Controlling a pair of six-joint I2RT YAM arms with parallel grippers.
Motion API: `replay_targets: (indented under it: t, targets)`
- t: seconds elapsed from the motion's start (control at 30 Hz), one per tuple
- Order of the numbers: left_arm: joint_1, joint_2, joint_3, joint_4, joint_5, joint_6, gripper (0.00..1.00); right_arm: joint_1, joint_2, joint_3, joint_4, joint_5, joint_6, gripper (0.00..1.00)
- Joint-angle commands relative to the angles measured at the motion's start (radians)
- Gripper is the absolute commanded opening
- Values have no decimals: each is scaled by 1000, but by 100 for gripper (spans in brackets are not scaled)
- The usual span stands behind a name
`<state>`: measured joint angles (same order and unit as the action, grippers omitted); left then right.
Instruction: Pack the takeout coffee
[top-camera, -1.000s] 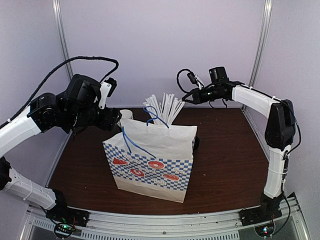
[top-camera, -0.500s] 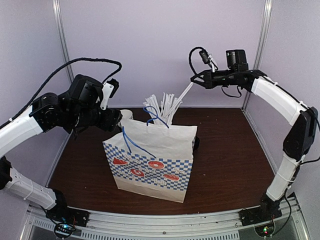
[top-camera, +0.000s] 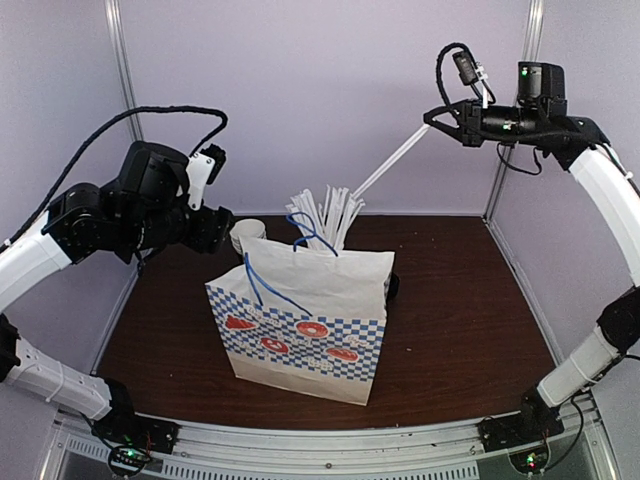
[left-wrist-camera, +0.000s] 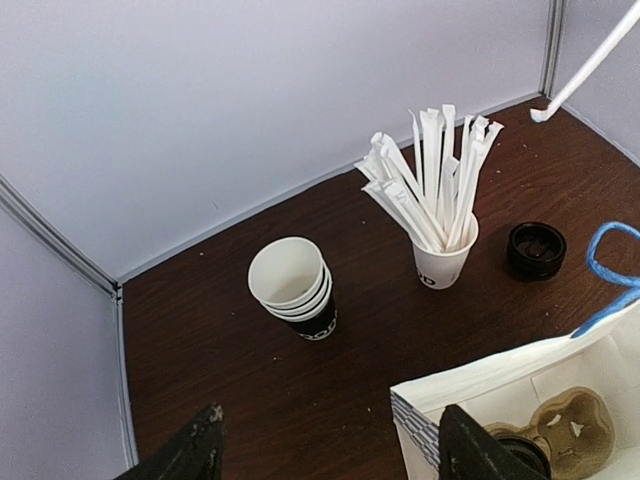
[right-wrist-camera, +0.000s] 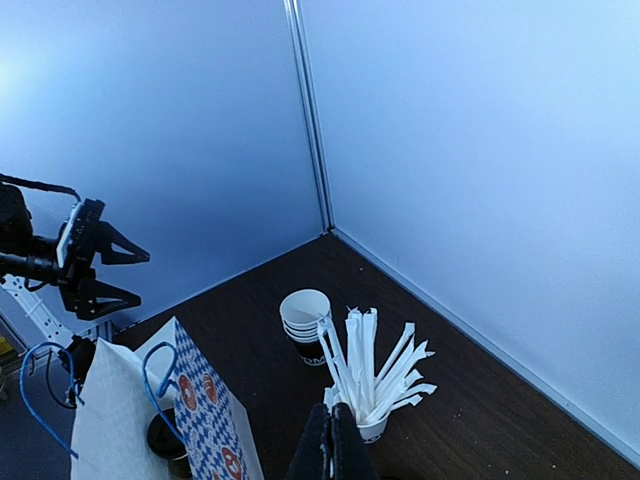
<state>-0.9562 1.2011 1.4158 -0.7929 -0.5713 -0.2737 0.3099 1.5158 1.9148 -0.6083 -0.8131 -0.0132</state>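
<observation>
Right claw (top-camera: 432, 119) lifted one straw (top-camera: 390, 165) above the cup (left-wrist-camera: 445, 265) behind the bag (top-camera: 300, 310).

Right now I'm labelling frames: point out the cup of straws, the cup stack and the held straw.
cup of straws (left-wrist-camera: 443, 266), left wrist view, cup wall.
cup stack (left-wrist-camera: 288, 272), left wrist view, top cup's inside.
held straw (top-camera: 392, 161), top external view, mid-length.

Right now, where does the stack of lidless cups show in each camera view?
Top external: stack of cups left of centre, mostly hidden behind the bag's top left corner.
Left wrist: near the centre, left of the cup of straws.
Right wrist: lower centre, up-left of the straws.
Shared landmark: the cup of straws.
</observation>
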Motion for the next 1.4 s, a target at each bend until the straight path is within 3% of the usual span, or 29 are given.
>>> replay_targets:
  t: [0.0,0.33,0.47,0.57,0.8,1.07,1.23,1.37]
  targets:
    - [6,-32,0,49,-16,-1,74,-5,-72,8,-99,-78,-12,0]
    - [4,-88,-87,52,-19,-65,74,-5,-229,-89,-174,-271,-7,0]
    - [6,-112,-121,49,-9,-82,74,6,-253,-157,-88,-385,120,0]
    - [4,-125,-130,38,1,-103,74,42,-244,-170,-120,-408,76,0]
    - [4,-156,-161,21,7,-109,75,189,-169,-108,-364,-200,-167,0]
    - [6,-149,-166,-5,-2,-102,75,356,-12,18,-537,5,-325,0]
    - [4,-137,-163,-39,-22,-91,75,462,134,133,-718,96,-439,0]
    - [4,-135,-173,-41,-32,-88,75,494,187,159,-738,121,-458,0]
